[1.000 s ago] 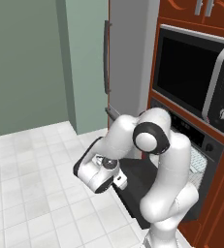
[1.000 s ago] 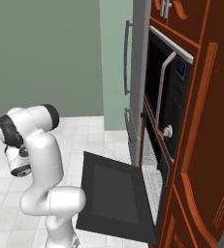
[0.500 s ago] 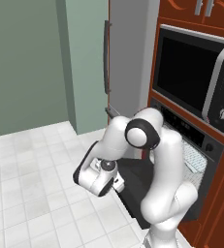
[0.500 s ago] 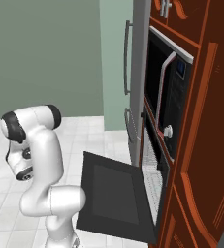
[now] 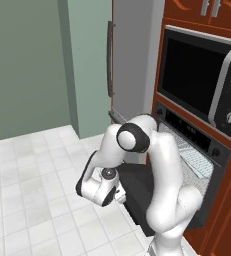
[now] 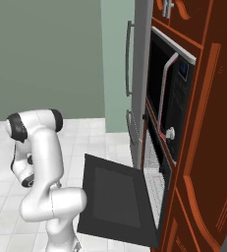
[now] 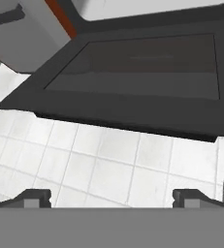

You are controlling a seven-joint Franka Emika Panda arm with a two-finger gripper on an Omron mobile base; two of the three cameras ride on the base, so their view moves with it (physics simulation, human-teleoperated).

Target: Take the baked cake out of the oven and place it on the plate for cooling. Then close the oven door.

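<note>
From behind the arm on its left, the oven (image 5: pixel 197 150) sits in the reddish wooden cabinetry under the silver-trimmed microwave (image 5: pixel 202 80), its control strip with a knob at the right end, and its pale inside with a wire rack (image 5: pixel 197 161) open to view. The oven door (image 5: pixel 137 185) hangs down flat, mostly hidden behind the white arm, whose hand is folded low over the tiled floor (image 5: pixel 32 170) just left of the door's front edge; I cannot make out the fingers from here. From the right side the door (image 6: pixel 117 197) shows far better: a wide black panel with a dark window, dropped open and jutting out from the cabinet, with the rack's edge (image 6: pixel 152 177) showing pale in the opening above it. The tall grey fridge (image 6: pixel 134 74) stands beside the oven column. Looking along the hand, the gripper (image 7: pixel 111 197) stands wide open with nothing between its fingertips (image 7: pixel 36 196), hovering over white tiles and facing the door's front edge (image 7: pixel 133 77) from a little way off. The baked cake I cannot pick out anywhere; it is too small or hidden inside the oven.
</note>
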